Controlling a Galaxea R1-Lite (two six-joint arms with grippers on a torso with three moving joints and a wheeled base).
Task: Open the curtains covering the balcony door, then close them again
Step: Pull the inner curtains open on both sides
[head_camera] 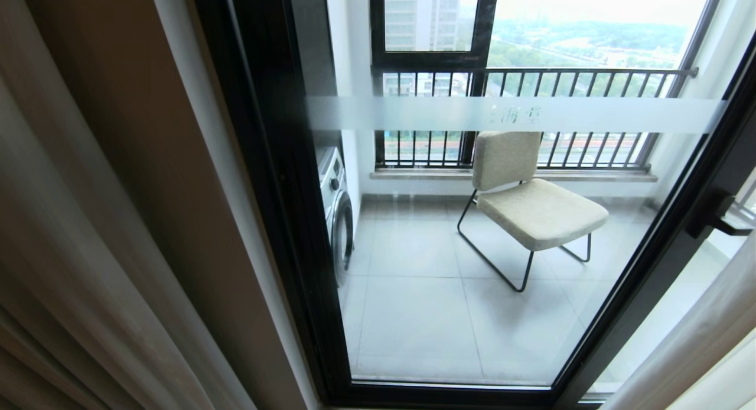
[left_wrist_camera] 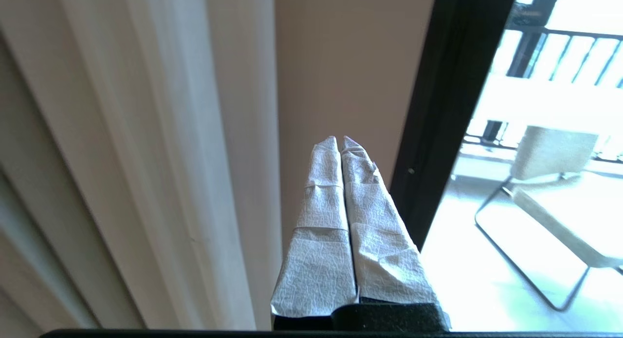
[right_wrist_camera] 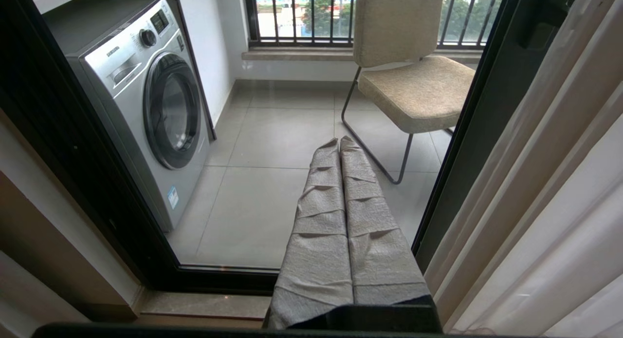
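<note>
The balcony door point(head_camera: 295, 221) stands uncovered, a glass pane in a thick black frame with a frosted band point(head_camera: 514, 114) across it. Pale cream curtains point(head_camera: 77, 268) hang bunched at the far left, and another panel point(head_camera: 691, 339) hangs at the right edge. My left gripper point(left_wrist_camera: 339, 139) is shut with nothing between its wrapped fingers, a little clear of the left curtains point(left_wrist_camera: 160, 158) and in front of a beige wall strip. My right gripper point(right_wrist_camera: 339, 140) is shut and empty, low before the glass, with the right curtains point(right_wrist_camera: 545, 206) beside it. Neither gripper shows in the head view.
Behind the glass stand a beige chair point(head_camera: 531, 197) on a black wire frame and a silver washing machine point(right_wrist_camera: 146, 104). A black door handle point(head_camera: 717, 218) sits on the frame at the right. A black-framed window with railing bars point(head_camera: 531, 73) closes the balcony's far side.
</note>
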